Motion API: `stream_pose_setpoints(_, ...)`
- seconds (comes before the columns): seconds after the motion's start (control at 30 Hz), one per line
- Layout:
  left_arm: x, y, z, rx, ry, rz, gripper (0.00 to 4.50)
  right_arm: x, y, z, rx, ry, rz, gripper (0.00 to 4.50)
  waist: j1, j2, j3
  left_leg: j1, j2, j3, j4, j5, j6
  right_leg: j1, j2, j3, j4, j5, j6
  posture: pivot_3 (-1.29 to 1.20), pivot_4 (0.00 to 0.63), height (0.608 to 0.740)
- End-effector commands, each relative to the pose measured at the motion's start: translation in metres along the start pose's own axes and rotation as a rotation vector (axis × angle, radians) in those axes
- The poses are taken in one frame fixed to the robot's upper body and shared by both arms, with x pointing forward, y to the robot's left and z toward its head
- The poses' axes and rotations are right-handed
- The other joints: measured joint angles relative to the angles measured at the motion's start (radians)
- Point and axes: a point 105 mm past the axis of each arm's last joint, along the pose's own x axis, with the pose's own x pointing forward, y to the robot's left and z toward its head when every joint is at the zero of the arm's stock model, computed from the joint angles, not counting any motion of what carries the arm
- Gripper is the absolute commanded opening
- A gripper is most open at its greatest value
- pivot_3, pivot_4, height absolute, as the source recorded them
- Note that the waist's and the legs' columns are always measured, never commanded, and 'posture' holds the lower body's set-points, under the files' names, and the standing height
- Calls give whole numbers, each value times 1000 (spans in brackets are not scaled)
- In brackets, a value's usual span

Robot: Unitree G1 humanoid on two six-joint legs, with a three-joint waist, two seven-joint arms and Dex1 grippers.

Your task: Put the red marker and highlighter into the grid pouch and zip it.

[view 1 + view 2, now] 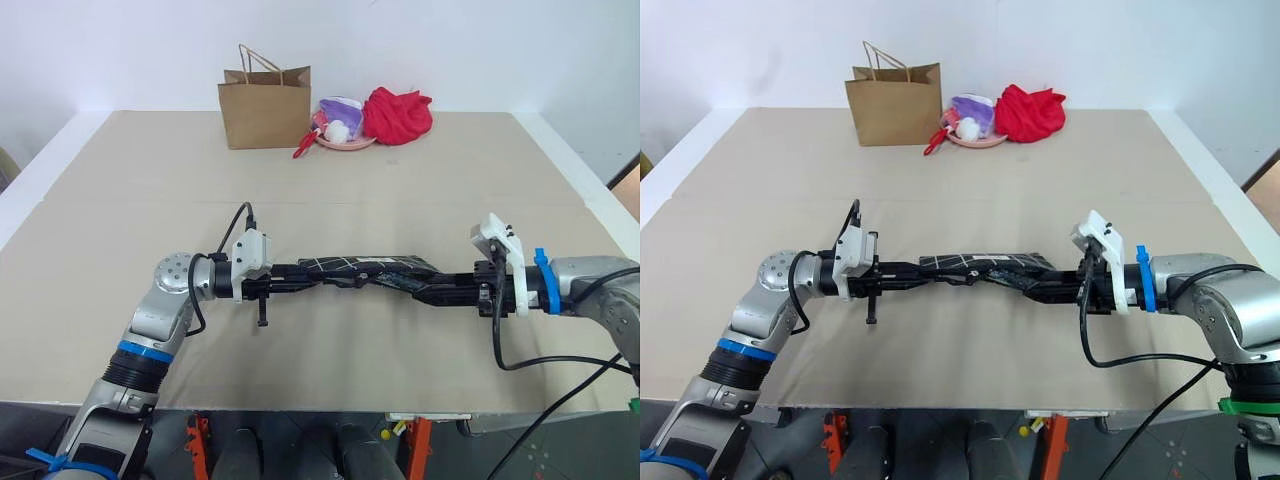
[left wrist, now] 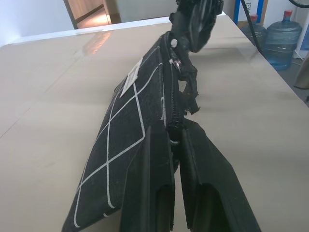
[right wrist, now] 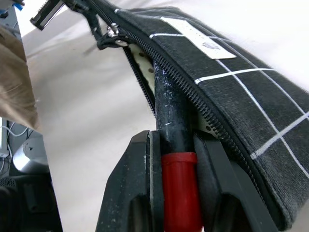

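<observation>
Held just above the near part of the bench, the grid pouch hangs between both arms. The left tool is clamped on the pouch's left end beside the zipper; soft fabric, it sags and folds, so it likely needs a pinch at the edge. The right tool grips the red-capped marker, whose black barrel end is already inside the open mouth. Slim, stiff and light, the marker seems best held at mid-barrel. The pouch's white label carries writing too small to read. At the far edge stand a brown paper bag and a red cloth bundle.
</observation>
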Motion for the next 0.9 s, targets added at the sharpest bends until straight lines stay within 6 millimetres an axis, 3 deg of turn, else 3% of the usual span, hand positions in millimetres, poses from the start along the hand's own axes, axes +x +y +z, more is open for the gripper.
stream_pose_setpoints(0.03, 1, -1, 10, 48, -20, -4, 0, -4, 0, 8, -31, -20, -5, 2495, 0, 0, 0, 0, 0, 0, 0, 0, 0, 0, 0, 0, 0, 0, 0, 0, 150, 740)
stream_pose_setpoints(0.13, 1, -1, 10, 48, -18, -2, 0, -8, 10, 9, -107, -24, 62, 4151, 0, 0, 0, 0, 0, 0, 0, 0, 0, 0, 0, 0, 0, 0, 0, 0, 150, 740)
stream_pose_setpoints(0.17, 1, -1, 10, 48, -17, -1, 0, -10, 14, 10, -144, -31, 84, 4433, 0, 0, 0, 0, 0, 0, 0, 0, 0, 0, 0, 0, 0, 0, 0, 0, 150, 740)
stream_pose_setpoints(0.43, -3, 2, 9, 51, -5, 9, 0, -25, 51, -2, -289, -6, 218, 4433, 4, 0, 0, -1, 0, 0, 0, 0, 0, 0, 0, -1, 0, -1, 1, 0, 150, 740)
stream_pose_setpoints(0.5, -3, 2, 8, 50, -3, 5, 0, -27, 51, 2, -287, -36, 210, 4433, -1, 0, 0, 0, 0, 0, 1, 0, 0, 1, 0, -1, 0, -1, 1, 0, 150, 740)
stream_pose_setpoints(0.6, -3, 3, 7, 51, 0, 4, 0, -30, 53, 28, -310, -148, 193, 4433, -2, 0, 0, 1, 0, 0, 1, 0, -1, 1, 0, -1, 0, 1, 0, 0, 150, 740)
stream_pose_setpoints(0.77, -2, 4, 9, 46, -11, 8, 0, -5, 48, 51, -485, -241, 108, 4433, -3, -2, 0, 1, 0, 0, 1, 2, -1, 1, 0, -1, 0, 3, -1, 0, 150, 740)
stream_pose_setpoints(0.9, 1, 2, 13, 33, -30, -1, 0, 22, 36, 52, -593, -285, 45, 4433, -1, -2, 0, 0, 0, 0, 0, 2, -1, 0, 0, -1, 0, 2, 0, 0, 150, 740)
